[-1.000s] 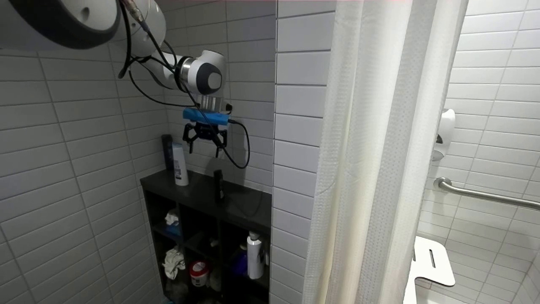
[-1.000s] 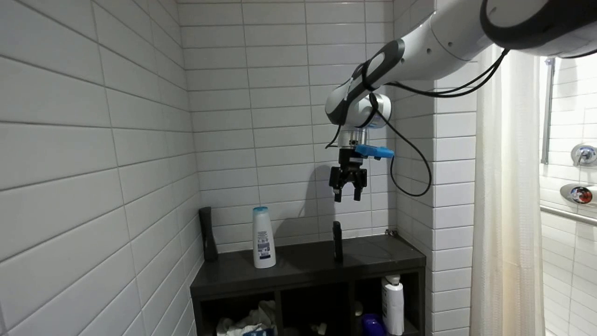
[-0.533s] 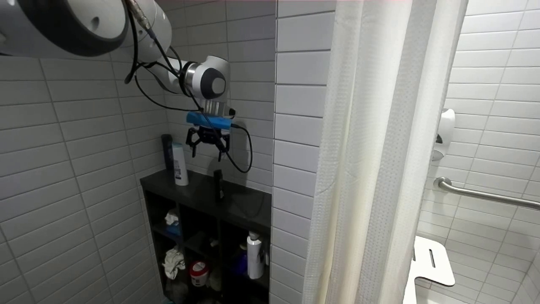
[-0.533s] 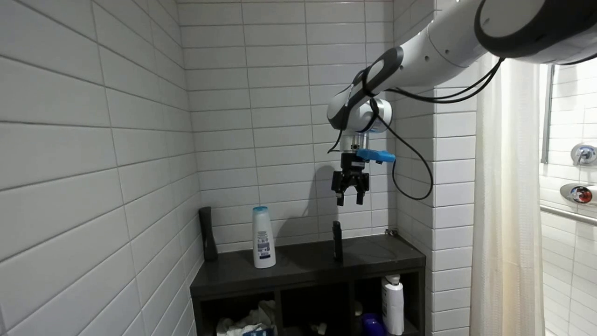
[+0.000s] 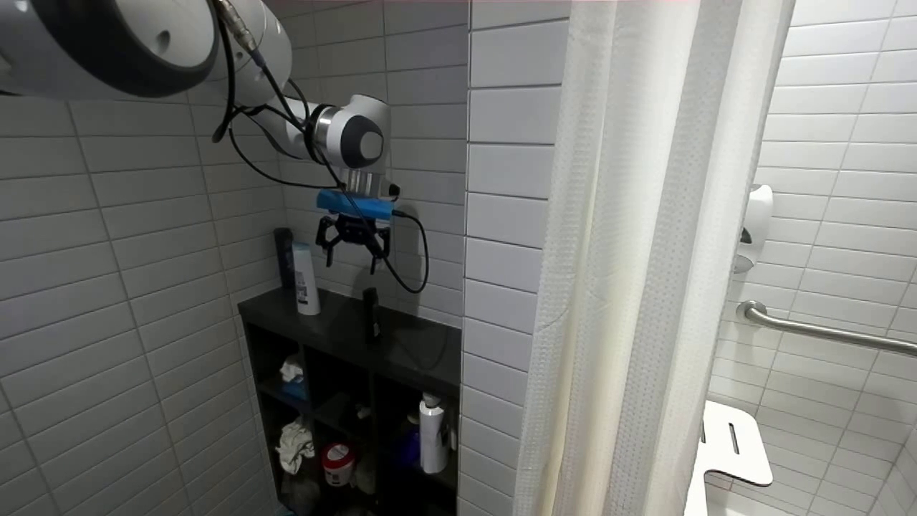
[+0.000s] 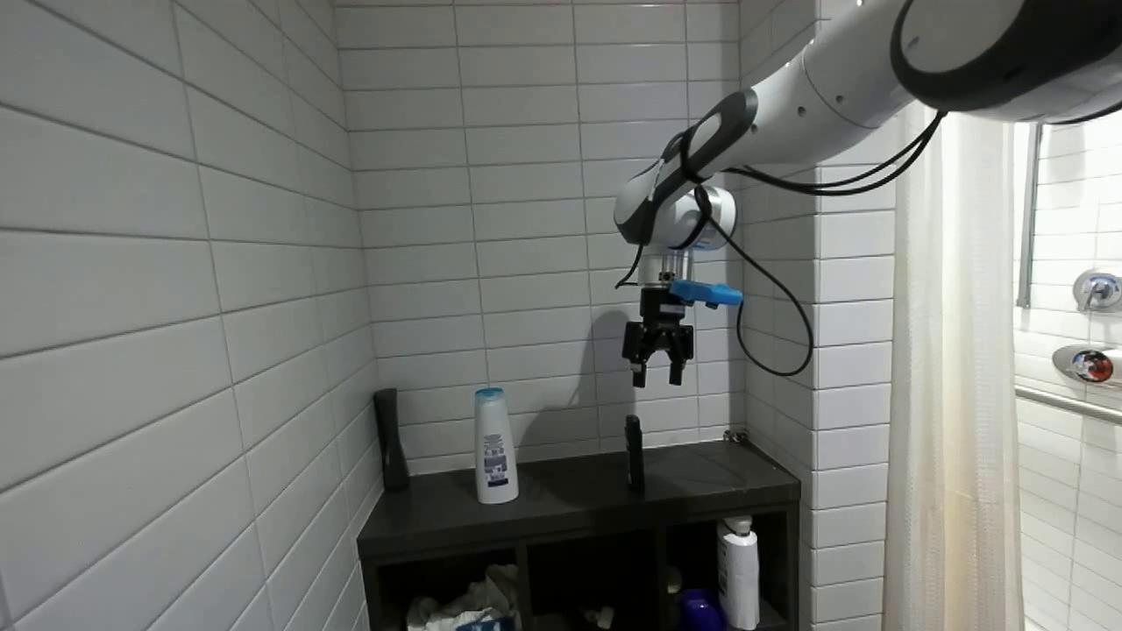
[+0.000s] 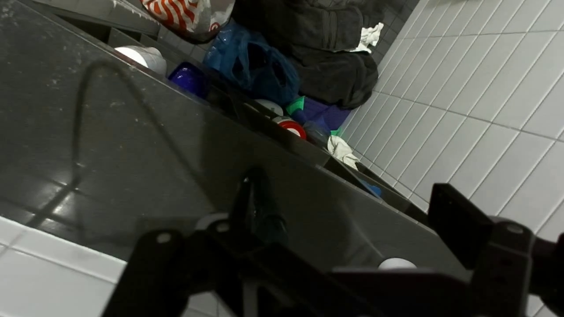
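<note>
The fingers (image 6: 639, 377) are spread with nothing between them, hanging in the air above the slim black object (image 6: 635, 454), which stands upright on the top of the dark shelf unit (image 6: 570, 482). In both exterior views this object appears under one fingertip rather than under the gap, so, if the arm (image 6: 806, 109) came straight down, I think a finger could strike its top and tip it over; the slim shape would make this easy. The drooping cable (image 6: 783, 375) reaches nearly to fingertip height and might also brush against it. The white bottle (image 6: 497, 456) stands well apart; only a sideways swing might endanger it.
</note>
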Controlling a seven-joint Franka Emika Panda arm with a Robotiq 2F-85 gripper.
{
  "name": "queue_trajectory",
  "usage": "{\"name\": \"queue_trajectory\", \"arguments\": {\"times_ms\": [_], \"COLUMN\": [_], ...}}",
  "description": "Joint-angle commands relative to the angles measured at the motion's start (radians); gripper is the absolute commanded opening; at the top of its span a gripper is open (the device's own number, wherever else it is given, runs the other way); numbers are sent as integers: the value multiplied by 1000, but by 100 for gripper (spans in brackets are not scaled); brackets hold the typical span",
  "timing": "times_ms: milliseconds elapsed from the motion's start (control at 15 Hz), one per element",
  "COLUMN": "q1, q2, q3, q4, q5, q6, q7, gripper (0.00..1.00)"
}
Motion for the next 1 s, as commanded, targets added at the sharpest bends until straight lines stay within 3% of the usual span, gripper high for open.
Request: {"name": "queue_trajectory", "arguments": {"times_ms": [0, 933], "q1": [5, 24], "q2": [30, 222], "q3": [-2, -10], "q4": [48, 337], "q5": [-22, -115], "q6": [-9, -148], "q7": [31, 104], "gripper": [100, 100]}}
